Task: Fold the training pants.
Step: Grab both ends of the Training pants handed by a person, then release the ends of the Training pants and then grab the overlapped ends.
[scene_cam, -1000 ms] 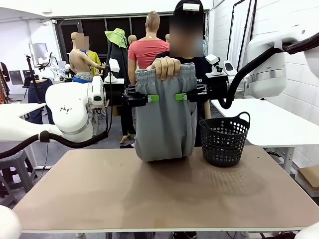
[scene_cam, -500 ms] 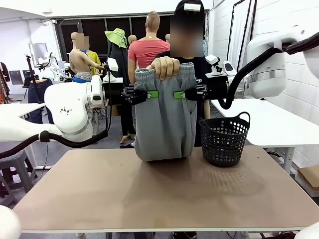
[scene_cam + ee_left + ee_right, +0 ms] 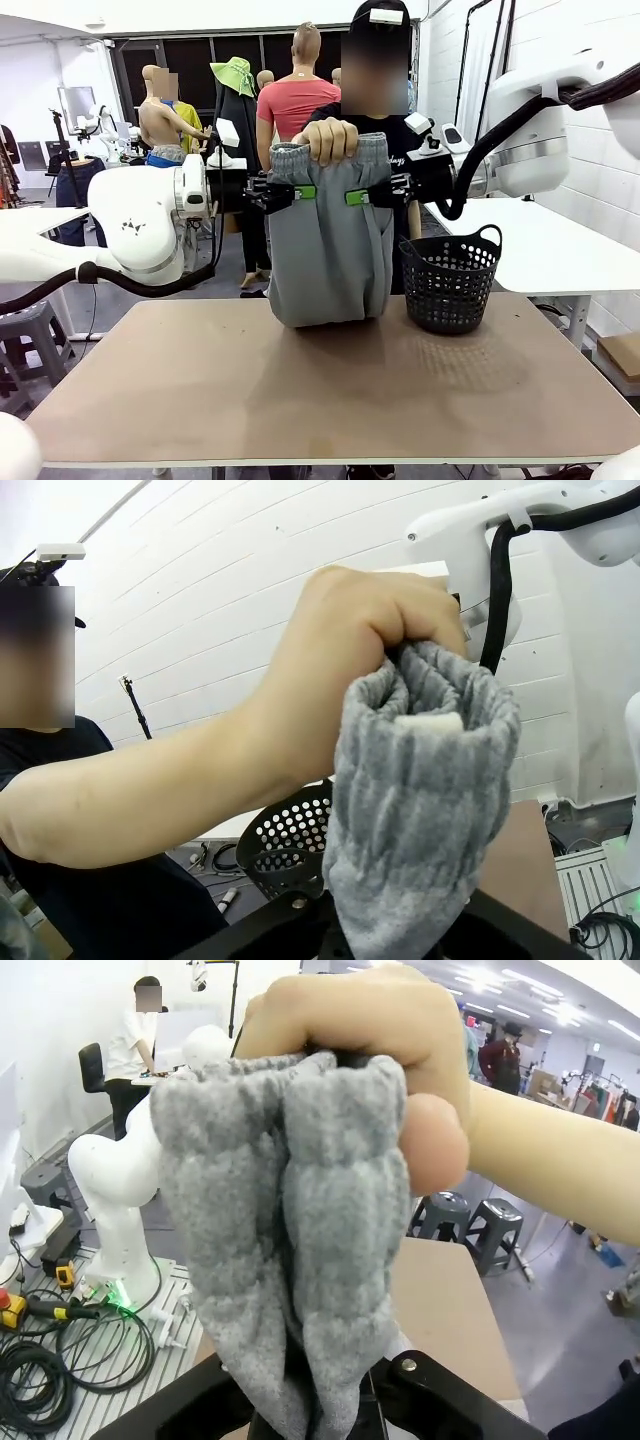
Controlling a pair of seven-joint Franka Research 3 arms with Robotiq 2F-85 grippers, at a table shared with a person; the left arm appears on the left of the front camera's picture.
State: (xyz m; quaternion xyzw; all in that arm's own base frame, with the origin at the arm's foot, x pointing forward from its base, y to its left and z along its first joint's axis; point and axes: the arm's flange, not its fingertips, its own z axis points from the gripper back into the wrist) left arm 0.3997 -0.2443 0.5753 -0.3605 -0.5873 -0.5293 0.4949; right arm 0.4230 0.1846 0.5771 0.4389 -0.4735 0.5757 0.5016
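Left gripper (image 3: 303, 191): green pads pinch one side of the light grey soft jersey training pants (image 3: 330, 255), just below the gathered waistband. Right gripper (image 3: 357, 196): pinches the opposite side at about the same height. In each wrist view, bunched fabric sits between the black fingers. A person's hand (image 3: 332, 138) grasps the waistband from above. The pants hang upright, their lower end on the brown table (image 3: 320, 400), just beside a black mesh basket (image 3: 448, 285).

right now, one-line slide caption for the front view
Person's hand holds training pants by the waistband; left gripper and right gripper pinch the sides.
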